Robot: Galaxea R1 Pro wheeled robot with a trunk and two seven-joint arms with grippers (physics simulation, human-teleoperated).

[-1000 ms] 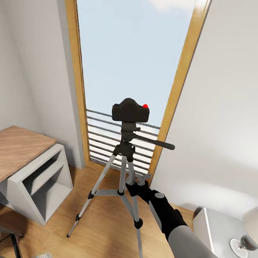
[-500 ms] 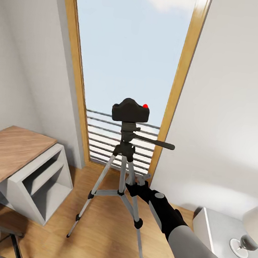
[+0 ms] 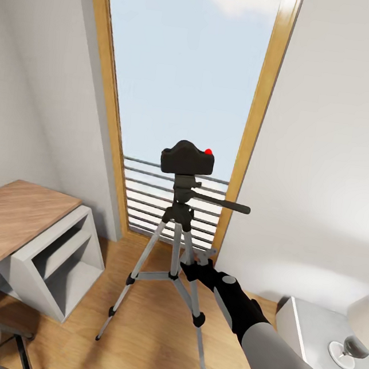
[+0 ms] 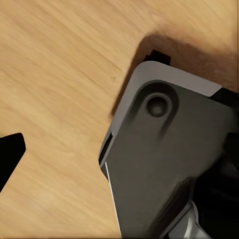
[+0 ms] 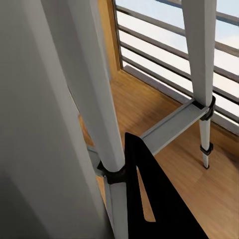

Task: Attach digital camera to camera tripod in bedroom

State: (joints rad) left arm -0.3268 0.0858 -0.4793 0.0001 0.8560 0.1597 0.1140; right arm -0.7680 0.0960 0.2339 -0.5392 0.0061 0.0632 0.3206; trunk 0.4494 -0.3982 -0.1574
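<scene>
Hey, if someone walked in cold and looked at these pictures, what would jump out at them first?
The digital camera, black with a red button, sits on top of the camera tripod, which stands in front of a tall wood-framed window full of sky. The right tool reaches in beside the tripod's silver legs.
</scene>
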